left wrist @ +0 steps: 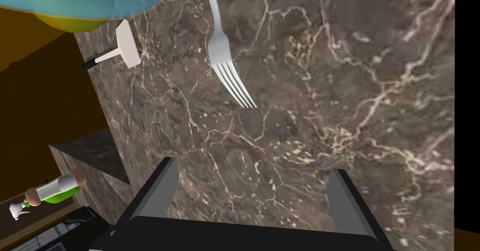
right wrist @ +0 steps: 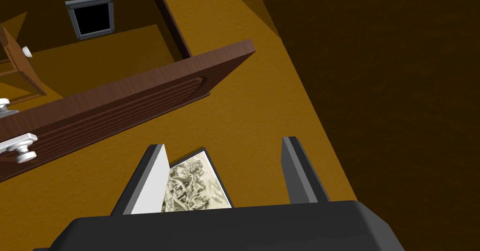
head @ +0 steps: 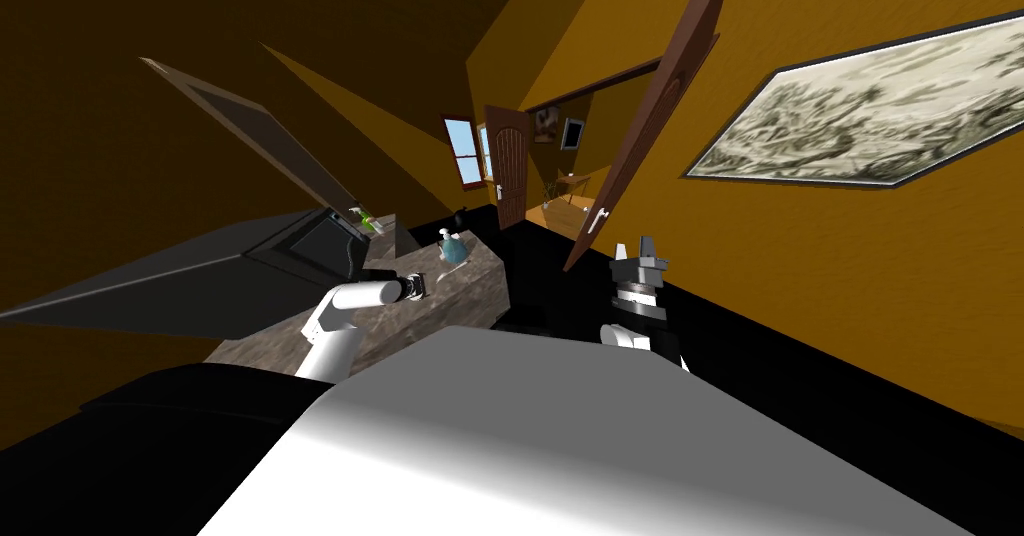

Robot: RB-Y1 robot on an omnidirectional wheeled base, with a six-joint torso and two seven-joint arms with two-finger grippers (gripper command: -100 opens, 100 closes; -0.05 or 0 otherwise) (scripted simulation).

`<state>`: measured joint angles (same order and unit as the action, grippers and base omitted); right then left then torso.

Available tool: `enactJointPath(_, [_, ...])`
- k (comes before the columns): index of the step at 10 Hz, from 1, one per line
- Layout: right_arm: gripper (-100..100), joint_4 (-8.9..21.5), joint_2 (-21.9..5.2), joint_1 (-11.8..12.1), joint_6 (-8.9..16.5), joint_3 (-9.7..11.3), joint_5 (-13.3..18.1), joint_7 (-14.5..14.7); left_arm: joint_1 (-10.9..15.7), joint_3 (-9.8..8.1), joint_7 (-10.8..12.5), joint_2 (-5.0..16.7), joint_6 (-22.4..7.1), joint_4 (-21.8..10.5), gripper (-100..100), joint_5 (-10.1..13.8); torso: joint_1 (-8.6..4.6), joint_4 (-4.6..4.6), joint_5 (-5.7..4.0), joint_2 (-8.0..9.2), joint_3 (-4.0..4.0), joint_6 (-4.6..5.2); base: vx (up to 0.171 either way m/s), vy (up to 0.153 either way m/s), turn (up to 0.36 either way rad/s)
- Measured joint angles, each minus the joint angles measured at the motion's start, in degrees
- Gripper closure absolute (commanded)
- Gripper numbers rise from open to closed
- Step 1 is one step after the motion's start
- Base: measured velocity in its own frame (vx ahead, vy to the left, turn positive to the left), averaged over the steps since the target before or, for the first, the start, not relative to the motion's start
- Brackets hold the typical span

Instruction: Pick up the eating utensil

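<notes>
Fork [left wrist: 226, 58]: light grey, lying flat on the brown veined stone counter [left wrist: 328, 98]. Its four tines point towards the left gripper [left wrist: 253, 168] and its handle runs away from it. The fork is ahead of the fingertips, apart from them and not between them.

At the far left of the head view, a large dark box-shaped unit [head: 200, 280] stands against the counter. Behind it a green spray bottle [head: 369, 223] with a white head rests on a lower ledge. The left wrist view shows the same bottle standing beside the counter's edge.

Next comes the left arm, reaching over the counter with its gripper low above the stone. Its fingers stand wide apart with only bare counter between them.

Just beyond the fork's handle stands a teal bottle [head: 452, 249] with a yellow underside. A small white T-shaped item [left wrist: 119, 52] with a dark tip lies beside that bottle, apart from the fork.

At the right, the right gripper [head: 640, 252] is held up, well apart from the counter. Its fingers are spread wide and grip nothing.
</notes>
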<state>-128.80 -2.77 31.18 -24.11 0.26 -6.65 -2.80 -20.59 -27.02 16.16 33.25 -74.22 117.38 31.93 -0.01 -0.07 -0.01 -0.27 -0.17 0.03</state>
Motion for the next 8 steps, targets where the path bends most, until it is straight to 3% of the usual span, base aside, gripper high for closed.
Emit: enactJointPath(8, [0,0.0,0.0,0.0,0.0,0.0,0.0,0.0,0.07,-2.11,0.33,3.3,-10.73,-4.76,-100,3.26,0.02,-0.01,0.0,-0.01,-0.01,-0.02,0.072,0.0,-0.08])
